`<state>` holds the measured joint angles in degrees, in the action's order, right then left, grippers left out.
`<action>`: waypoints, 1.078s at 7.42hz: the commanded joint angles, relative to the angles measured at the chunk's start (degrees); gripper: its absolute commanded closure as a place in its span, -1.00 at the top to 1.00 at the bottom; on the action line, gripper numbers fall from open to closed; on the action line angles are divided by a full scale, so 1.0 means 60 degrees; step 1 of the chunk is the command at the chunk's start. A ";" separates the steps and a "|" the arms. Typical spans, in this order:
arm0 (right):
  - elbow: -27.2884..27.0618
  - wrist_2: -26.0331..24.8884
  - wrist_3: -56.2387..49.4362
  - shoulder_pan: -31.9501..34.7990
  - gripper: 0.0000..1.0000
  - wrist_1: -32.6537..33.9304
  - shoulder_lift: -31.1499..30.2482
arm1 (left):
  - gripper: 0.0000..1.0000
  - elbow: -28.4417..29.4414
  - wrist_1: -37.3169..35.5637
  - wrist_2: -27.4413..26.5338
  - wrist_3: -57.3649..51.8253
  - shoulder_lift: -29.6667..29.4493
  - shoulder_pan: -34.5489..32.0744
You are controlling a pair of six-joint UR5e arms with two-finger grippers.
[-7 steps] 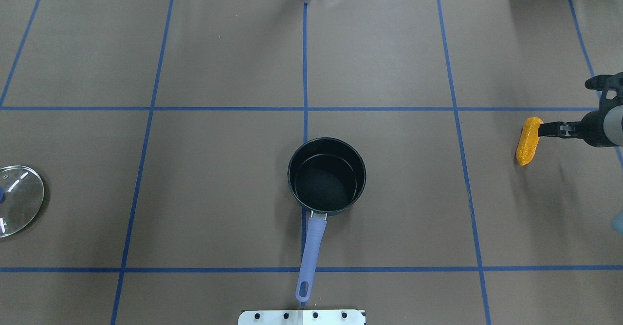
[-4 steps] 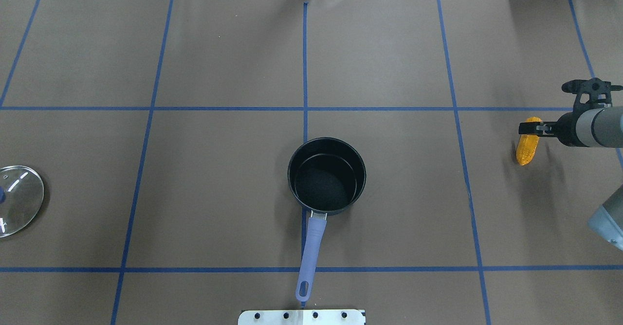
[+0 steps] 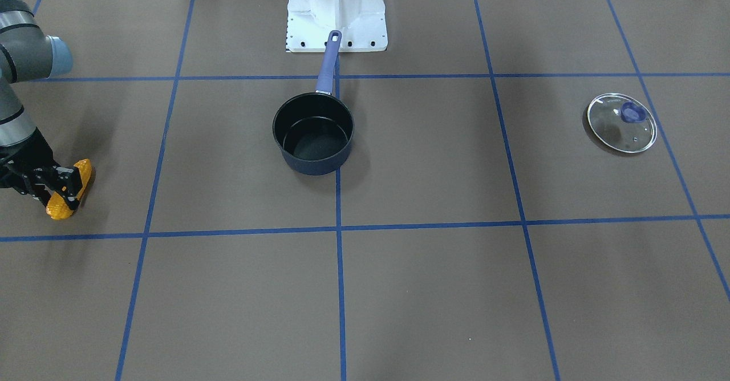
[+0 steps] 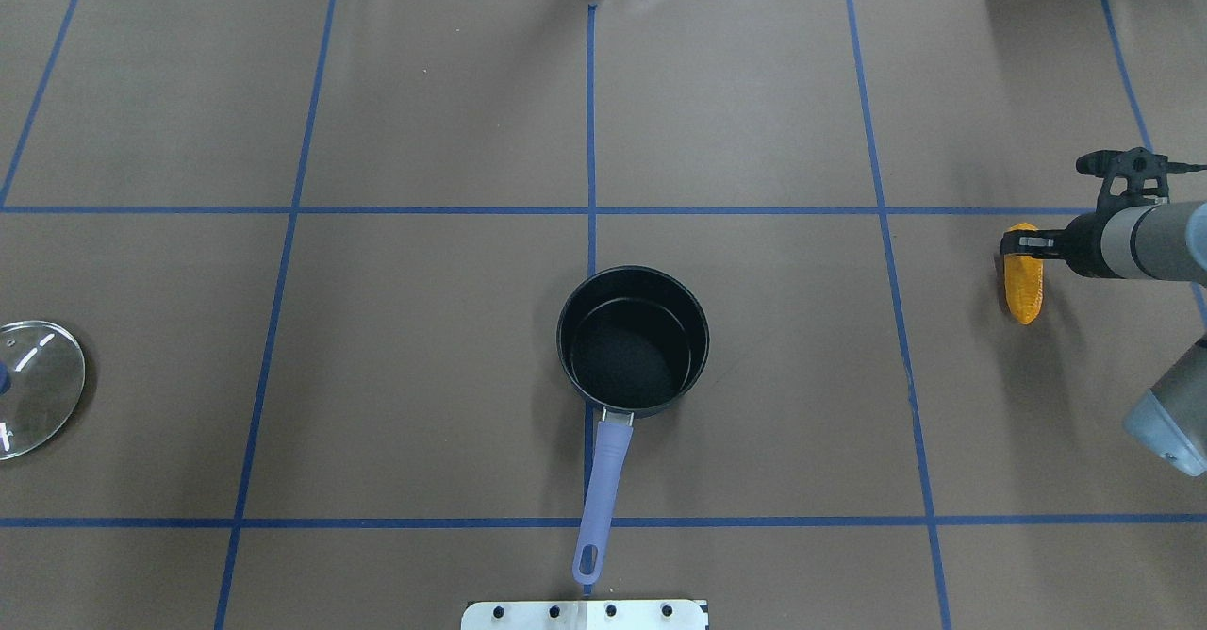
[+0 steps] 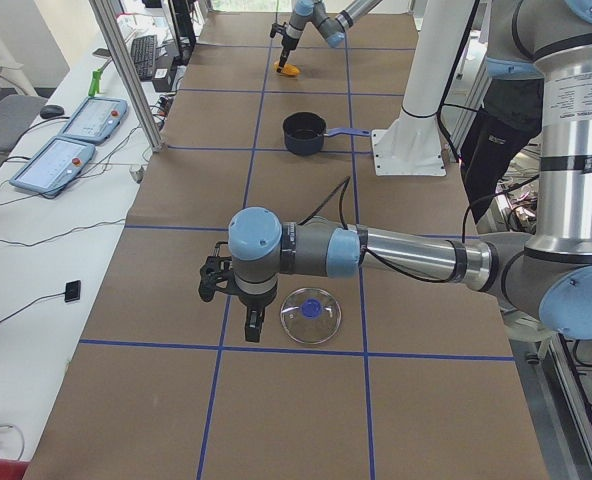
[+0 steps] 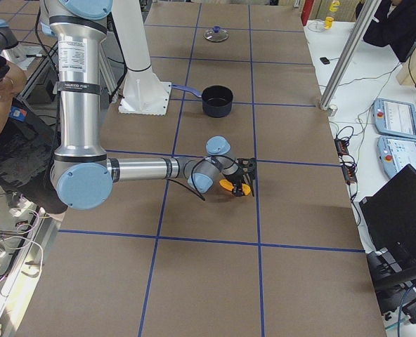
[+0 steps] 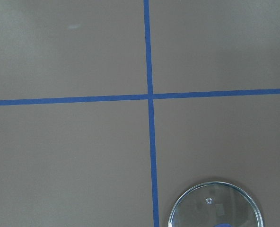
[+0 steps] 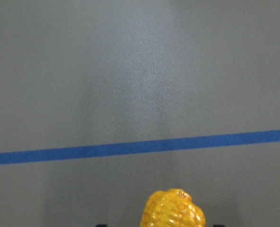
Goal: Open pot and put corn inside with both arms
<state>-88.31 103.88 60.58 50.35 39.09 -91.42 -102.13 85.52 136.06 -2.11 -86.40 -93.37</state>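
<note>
Your left gripper [image 5: 253, 322]: nearest, beside lid [image 5: 309, 315]; can't tell its state. Pot [image 4: 632, 339], frame centre: uncovered, empty. Far right edge: right gripper [image 4: 1023, 245] has slid over corn [image 4: 1024, 289], straightened it, now closing on it. Lift likely next.

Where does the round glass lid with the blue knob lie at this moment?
In the overhead view the round glass lid lies flat at the far left edge, well left of the dark navy pot, on the robot's left side.

Dark navy saucepan [image 4: 632, 342], black inside, purple-blue handle [image 4: 603, 479]. Bumpy yellow-orange corn cob [image 4: 1023, 283]. Clear glass lid [image 3: 621, 124], blue knob [image 3: 631, 112]. Brown table cover [image 4: 424, 375], blue tape grid [image 4: 590, 140].
</note>
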 commanded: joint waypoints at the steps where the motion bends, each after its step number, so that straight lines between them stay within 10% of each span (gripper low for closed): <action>1: -0.0847 0.0423 -0.0019 0.0016 -1.00 0.0338 0.0220 | 0.97 0.0000 0.0000 0.0014 0.0000 0.0001 0.0005; 6: -0.1715 0.0326 0.3344 -0.1516 -1.00 0.0809 0.3864 | 0.97 0.0014 0.0000 0.0029 0.0015 0.0001 0.0005; 8: -0.1732 -0.1977 0.3774 -0.3431 -1.00 0.0867 0.4336 | 0.97 0.0043 -0.0014 0.0029 0.0015 0.0001 0.0005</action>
<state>-98.56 100.25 81.23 36.89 44.02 -67.48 -101.97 85.50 136.22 -2.02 -86.40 -93.34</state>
